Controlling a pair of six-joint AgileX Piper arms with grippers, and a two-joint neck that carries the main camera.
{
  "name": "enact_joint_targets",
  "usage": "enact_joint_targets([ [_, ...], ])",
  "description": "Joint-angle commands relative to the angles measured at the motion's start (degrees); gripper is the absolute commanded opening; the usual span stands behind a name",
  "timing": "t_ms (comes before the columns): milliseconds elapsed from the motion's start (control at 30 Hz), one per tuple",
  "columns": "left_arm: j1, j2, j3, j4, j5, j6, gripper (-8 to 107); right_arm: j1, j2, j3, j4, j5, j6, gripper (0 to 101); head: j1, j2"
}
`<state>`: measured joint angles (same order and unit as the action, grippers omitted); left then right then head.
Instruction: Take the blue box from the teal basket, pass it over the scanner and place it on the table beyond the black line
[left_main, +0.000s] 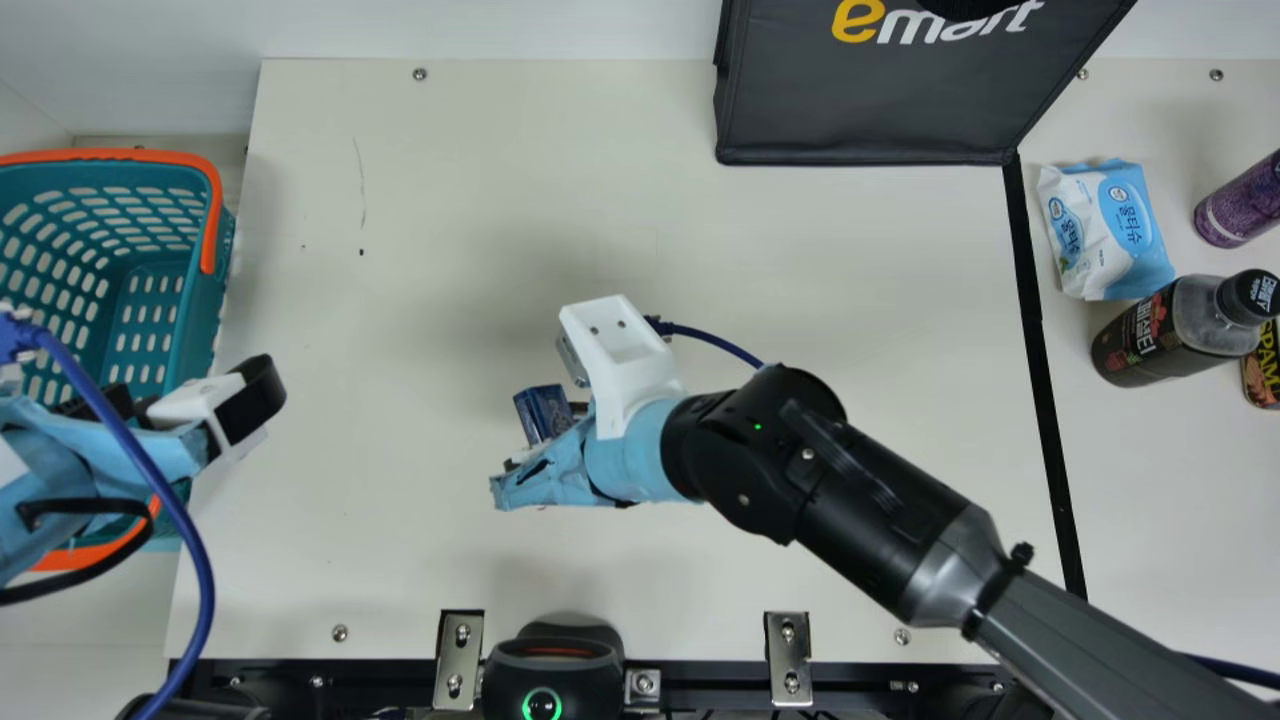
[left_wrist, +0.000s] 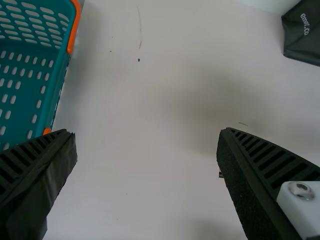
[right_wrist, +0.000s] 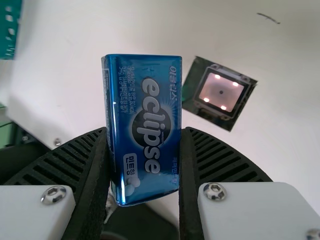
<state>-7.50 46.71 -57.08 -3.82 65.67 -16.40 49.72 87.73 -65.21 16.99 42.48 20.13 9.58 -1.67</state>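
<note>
Gripped between two black ribbed fingers, the blue box (left_main: 541, 412) sits in the right gripper (left_main: 548, 438) near the centre of the main view, its printed face turned toward the camera in the right wrist view. Just right of the box in that wrist view, a square scanner window (right_wrist: 222, 94) glows with four bright spots. The box is left of the black line (left_main: 1048, 400), which runs down the right side of the main view's frame.

At the lower left of the main view, the left gripper (left_main: 185, 400) stands by the teal basket (left_main: 222, 290), its fingers spread wide with nothing between them in the left wrist view. The orange-handled basket occupies the left edge of the main view. A black bag (left_main: 850, 115) stands at the upper right, while a pack of wipes (left_main: 1105, 230), a dark bottle (left_main: 1150, 335), a purple container (left_main: 1240, 200) and a can (left_main: 1262, 368) gather at the far right, beyond the line. At bottom centre, a black device (left_main: 553, 665) shows a green ring.
</note>
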Motion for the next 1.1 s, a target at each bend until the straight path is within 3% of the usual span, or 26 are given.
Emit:
enact_joint_targets([
  [0, 0.0, 0.0, 0.0, 0.0, 0.0, 0.0, 90, 0.6, 0.7, -0.2, -4.2, -0.8, 1.9, 0, -1.7, 0.1],
  [600, 0.0, 0.0, 0.0, 0.0, 0.0, 0.0, 90, 6.8, 7.3, -0.2, -23.3, -3.5, 16.6, 0, -1.7, 0.1],
  [1067, 0.0, 0.0, 0.0, 0.0, 0.0, 0.0, 90, 10.2, 10.8, -1.0, -31.5, -2.7, 23.5, 0, -1.7, 0.1],
])
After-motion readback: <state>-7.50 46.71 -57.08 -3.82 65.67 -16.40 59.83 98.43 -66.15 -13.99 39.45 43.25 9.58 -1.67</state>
